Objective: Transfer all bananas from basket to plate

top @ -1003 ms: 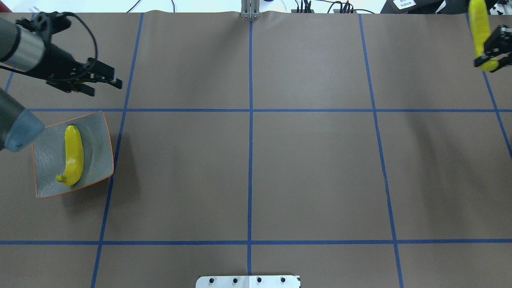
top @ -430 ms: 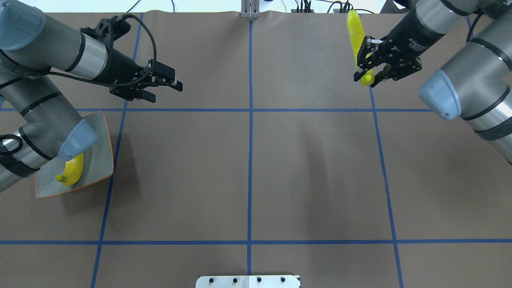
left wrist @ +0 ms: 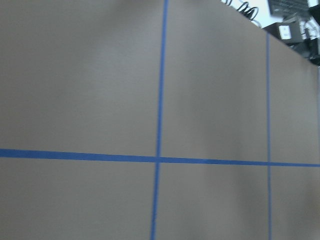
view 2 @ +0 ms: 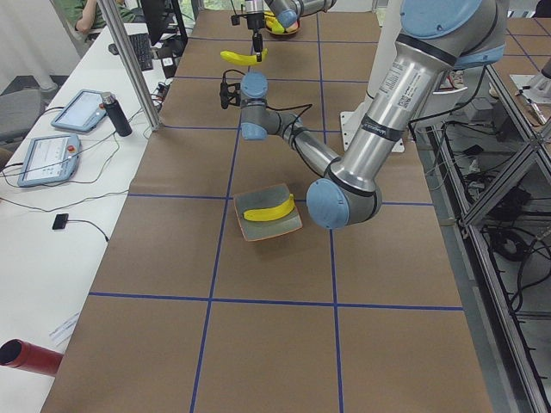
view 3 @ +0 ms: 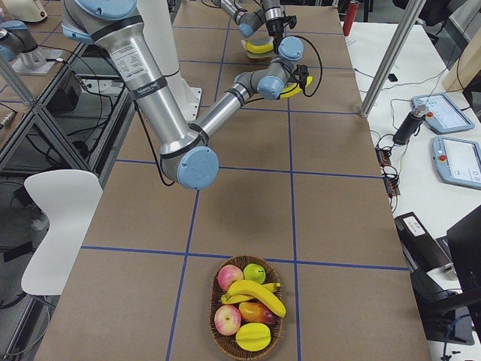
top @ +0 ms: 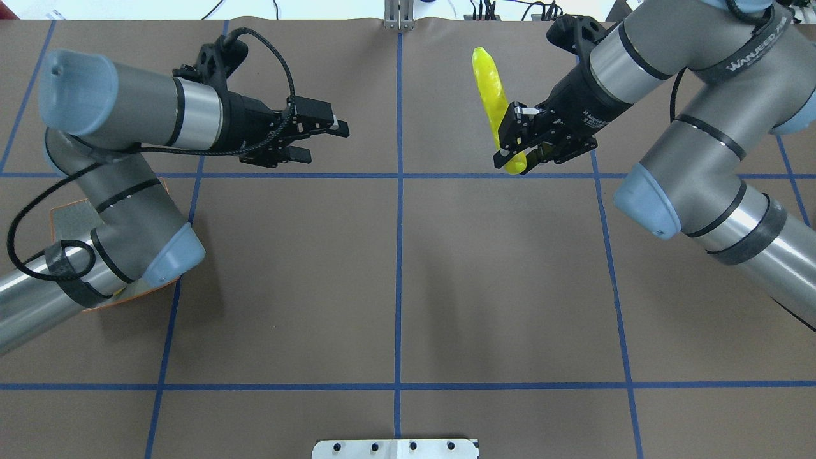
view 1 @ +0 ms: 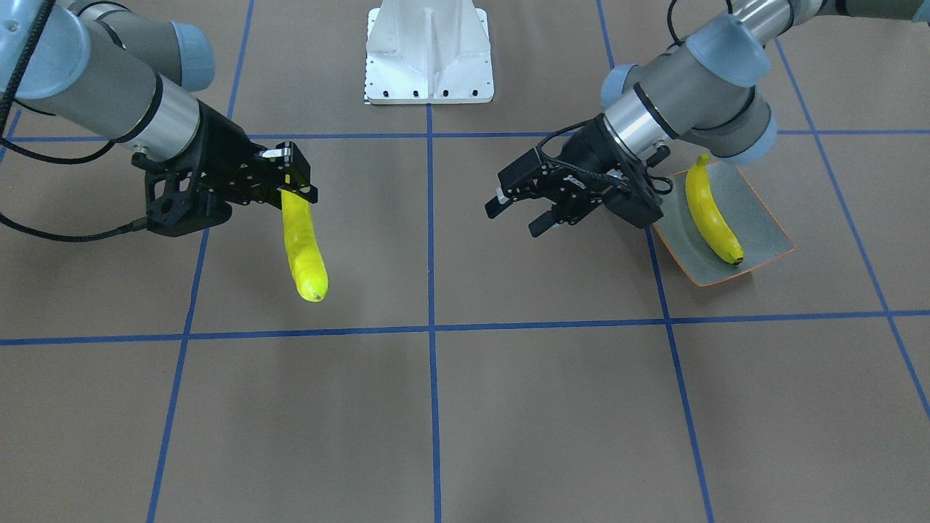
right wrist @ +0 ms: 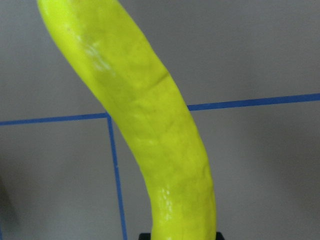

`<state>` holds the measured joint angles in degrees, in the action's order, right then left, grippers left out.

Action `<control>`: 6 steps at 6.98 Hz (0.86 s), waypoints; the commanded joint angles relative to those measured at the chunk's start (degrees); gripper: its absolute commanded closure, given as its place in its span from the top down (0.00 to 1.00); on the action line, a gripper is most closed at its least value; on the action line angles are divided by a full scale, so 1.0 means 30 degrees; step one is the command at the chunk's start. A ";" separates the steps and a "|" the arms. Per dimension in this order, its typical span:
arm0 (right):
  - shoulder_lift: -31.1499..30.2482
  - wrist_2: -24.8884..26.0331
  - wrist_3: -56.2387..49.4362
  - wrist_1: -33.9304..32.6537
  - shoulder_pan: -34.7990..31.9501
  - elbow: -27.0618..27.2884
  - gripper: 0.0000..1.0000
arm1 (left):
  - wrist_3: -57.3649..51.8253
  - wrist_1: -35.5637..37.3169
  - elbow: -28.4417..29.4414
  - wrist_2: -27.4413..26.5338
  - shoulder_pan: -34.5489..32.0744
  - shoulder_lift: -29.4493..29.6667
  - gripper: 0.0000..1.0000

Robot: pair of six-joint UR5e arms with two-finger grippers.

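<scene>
brown paper-covered table (view 1: 436, 407) with a blue tape grid (view 1: 430, 328). front view: right gripper (view 1: 294, 190) clamped on the upper end of the held banana (view 1: 305, 250), which hangs off the table. left gripper (view 1: 516, 220) empty, fingers spread, near the plate (view 1: 766, 236). plate banana (view 1: 712, 214) lies on the plate. overhead: held banana (top: 489, 89) sticks out past the right gripper (top: 513, 150). left gripper (top: 325, 143) spread, holding nothing. plate (top: 64, 217) mostly hidden under the left arm (top: 127, 204). left side view: plate (view 2: 275, 231) with plate banana (view 2: 269, 211) on it. right side view: basket (view 3: 213, 320) at the near end, basket bananas (view 3: 259, 295) on top of other fruit (view 3: 229, 277). left wrist: table (left wrist: 80, 90) and tape, some equipment and cables at the top right. right wrist: held banana (right wrist: 165, 150) fills the frame.
</scene>
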<state>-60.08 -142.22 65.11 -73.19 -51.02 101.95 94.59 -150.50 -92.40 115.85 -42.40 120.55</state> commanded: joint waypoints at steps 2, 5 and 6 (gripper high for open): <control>0.0104 0.0208 0.1841 0.2972 0.1504 -0.0114 0.00 | 0.2131 -0.3849 0.0096 -0.4035 0.2700 0.0101 1.00; 0.0133 0.0150 0.2525 0.3334 0.2648 0.0059 0.00 | 0.2133 -0.3944 0.0476 -0.5483 0.3792 0.0657 1.00; 0.0134 0.0150 0.2670 0.3334 0.2970 0.0119 0.00 | 0.2104 -0.3944 0.0681 -0.5512 0.3851 0.0832 1.00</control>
<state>-59.71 -141.73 72.62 -63.27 -43.32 102.05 100.95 -162.29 -91.04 99.66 -31.21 122.45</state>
